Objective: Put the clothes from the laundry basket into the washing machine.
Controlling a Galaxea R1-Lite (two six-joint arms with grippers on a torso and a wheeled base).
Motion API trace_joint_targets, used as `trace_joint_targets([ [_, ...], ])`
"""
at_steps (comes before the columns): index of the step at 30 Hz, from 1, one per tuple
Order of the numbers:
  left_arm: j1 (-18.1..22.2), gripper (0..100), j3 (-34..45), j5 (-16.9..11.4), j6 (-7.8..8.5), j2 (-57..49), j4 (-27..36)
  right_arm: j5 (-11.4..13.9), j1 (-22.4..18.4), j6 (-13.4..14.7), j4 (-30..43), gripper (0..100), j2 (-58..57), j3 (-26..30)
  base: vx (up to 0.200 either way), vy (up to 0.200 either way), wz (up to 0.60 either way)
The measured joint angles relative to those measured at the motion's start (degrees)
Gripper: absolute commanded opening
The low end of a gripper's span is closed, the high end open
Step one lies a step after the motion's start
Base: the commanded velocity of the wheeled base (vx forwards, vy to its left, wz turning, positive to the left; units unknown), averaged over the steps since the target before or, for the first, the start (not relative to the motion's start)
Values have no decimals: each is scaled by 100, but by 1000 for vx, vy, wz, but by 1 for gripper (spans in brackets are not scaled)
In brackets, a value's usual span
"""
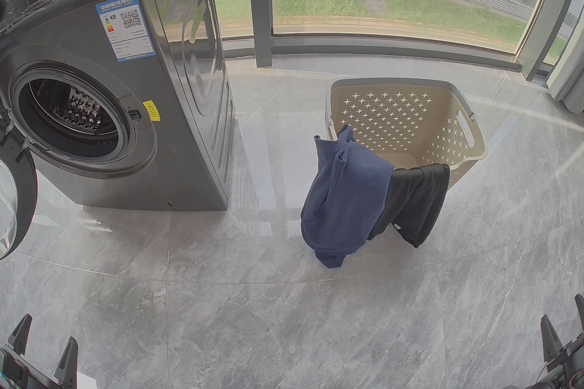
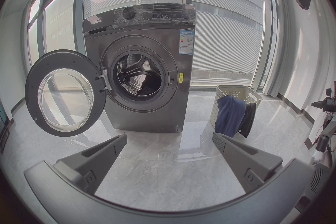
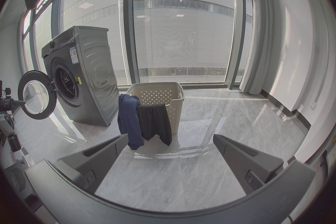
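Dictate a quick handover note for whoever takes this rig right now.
Left end effector open, empty. Right end effector open, empty.
Washing machine door open; no clothes visible in its drum.
Blue garment and black garment drape over the near rim of the laundry basket, to the machine's right.
Done: nothing loaded.
Left: both garments into the drum.

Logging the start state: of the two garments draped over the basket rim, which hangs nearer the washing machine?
The blue garment; the black garment hangs beside it, farther from the washing machine.
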Motion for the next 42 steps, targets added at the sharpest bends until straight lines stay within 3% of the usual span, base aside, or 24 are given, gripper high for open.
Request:
trace_joint_targets([
  [12,1,100,0,4,-20,0,0,5,1,0,0,100,0,0,0,-200,0],
  [24,4,100,0,2,-20,0,0,2,1,-10,6,100,0,0,0,0,0],
  [30,-5,100,0,4,-1,0,0,5,-2,-10,4,100,0,0,200,0,0],
  [36,-7,100,0,4,-11,0,0,7,0,-10,0,100,0,0,0,0,0],
  [42,-5,100,0,4,-9,0,0,7,-10,-15,4,100,0,0,0,-200,0],
])
